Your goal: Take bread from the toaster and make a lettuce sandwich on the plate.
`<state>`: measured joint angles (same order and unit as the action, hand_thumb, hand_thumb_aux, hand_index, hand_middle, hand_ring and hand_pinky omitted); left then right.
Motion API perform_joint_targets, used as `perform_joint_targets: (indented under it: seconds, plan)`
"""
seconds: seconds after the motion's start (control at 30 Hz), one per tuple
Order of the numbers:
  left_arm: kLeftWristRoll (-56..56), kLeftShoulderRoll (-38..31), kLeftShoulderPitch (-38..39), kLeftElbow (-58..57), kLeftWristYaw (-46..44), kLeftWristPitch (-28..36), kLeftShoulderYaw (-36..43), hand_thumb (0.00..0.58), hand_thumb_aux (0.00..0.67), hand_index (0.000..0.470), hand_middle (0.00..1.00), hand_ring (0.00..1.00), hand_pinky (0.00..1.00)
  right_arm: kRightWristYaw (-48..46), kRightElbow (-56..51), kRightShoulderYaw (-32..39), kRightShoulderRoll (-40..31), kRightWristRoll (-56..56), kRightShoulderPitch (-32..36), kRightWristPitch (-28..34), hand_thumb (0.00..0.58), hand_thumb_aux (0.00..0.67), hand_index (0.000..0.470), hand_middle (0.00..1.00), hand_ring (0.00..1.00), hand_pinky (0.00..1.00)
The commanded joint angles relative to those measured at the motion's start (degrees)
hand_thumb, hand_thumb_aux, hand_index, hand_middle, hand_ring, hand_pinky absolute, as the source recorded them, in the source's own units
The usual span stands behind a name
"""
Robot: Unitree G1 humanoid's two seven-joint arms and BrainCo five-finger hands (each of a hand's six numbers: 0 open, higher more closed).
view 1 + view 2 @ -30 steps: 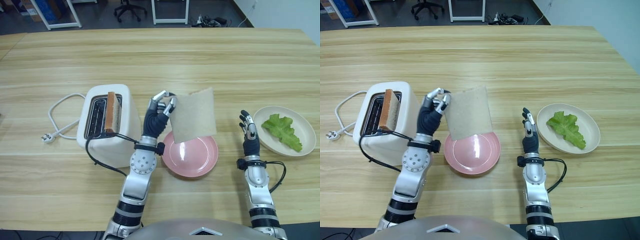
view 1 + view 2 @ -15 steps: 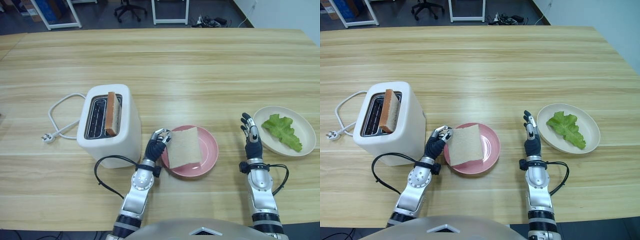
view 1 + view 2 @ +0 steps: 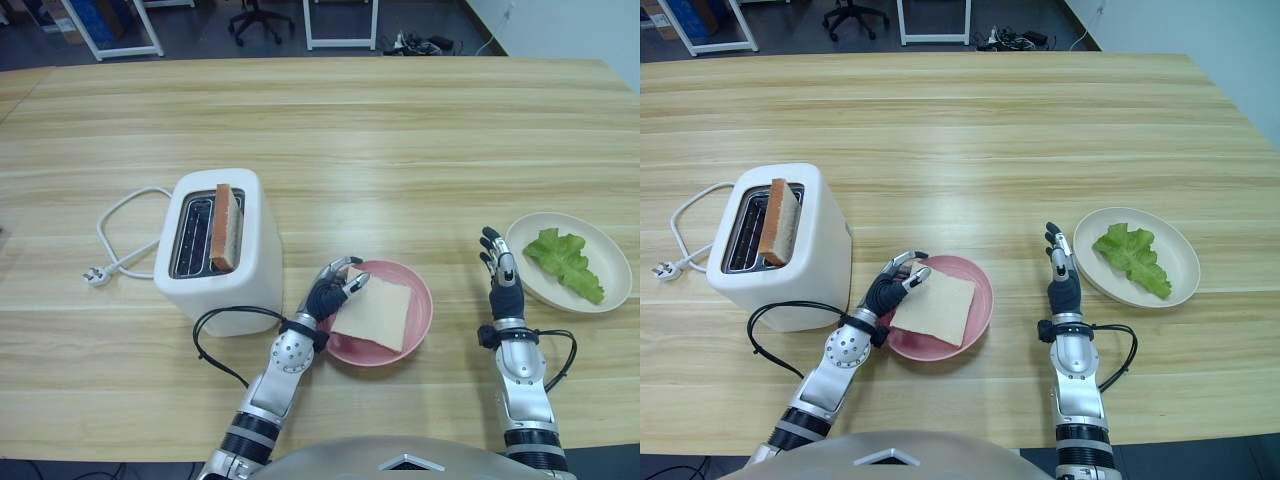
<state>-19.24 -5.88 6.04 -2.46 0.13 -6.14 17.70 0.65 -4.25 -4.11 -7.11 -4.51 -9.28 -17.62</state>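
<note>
Pink round plate (image 3: 420, 290), lower centre, carries pale square bread slice (image 3: 375, 315) lying flat. Left hand (image 3: 328, 295) at slice's left corner, fingers spread, gripping nothing (my reading). Lift straight off; don't drag slice. Right hand (image 3: 500, 275) empty, fingers straight, beside green lettuce leaf (image 3: 565, 262), lower right.

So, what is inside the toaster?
One bread slice stands in the right slot of the toaster, with its top sticking out. The left slot looks empty from above. The lower part of the slice and the bottoms of both slots are hidden.
</note>
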Motion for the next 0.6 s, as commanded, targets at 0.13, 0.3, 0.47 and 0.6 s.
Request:
perform_joint_targets:
  seconds: [0.13,0.3,0.47,0.6]
  plan:
    - [-8.1,-1.3,3.7,12.6,2.9,2.9,0.7,0.0,0.0,0.0,0.0,0.0,0.0,-0.2,0.7,0.6,0.3,-0.1,-0.7,0.9,0.0,0.0,0.0,0.0,0.0,0.0]
    - [-24.0,-3.8,6.2,24.5,7.1,4.7,1.0,0.0,0.0,0.0,0.0,0.0,0.0,-0.3,1.2,0.3,-0.2,-0.3,-0.3,0.9,0.0,0.0,0.0,0.0,0.0,0.0]
    - [-34.5,-5.0,10.0,33.1,9.6,5.8,-0.9,0.0,0.0,0.0,0.0,0.0,0.0,0.4,3.1,-0.2,-2.6,-3.4,-0.1,-0.3,0.0,0.0,0.0,0.0,0.0,0.0]
    - [-25.5,-2.4,13.4,30.6,11.5,2.6,-1.6,0.0,0.0,0.0,0.0,0.0,0.0,8.4,7.4,-4.5,-11.6,-19.9,1.3,-2.9,0.0,0.0,0.0,0.0,0.0,0.0]
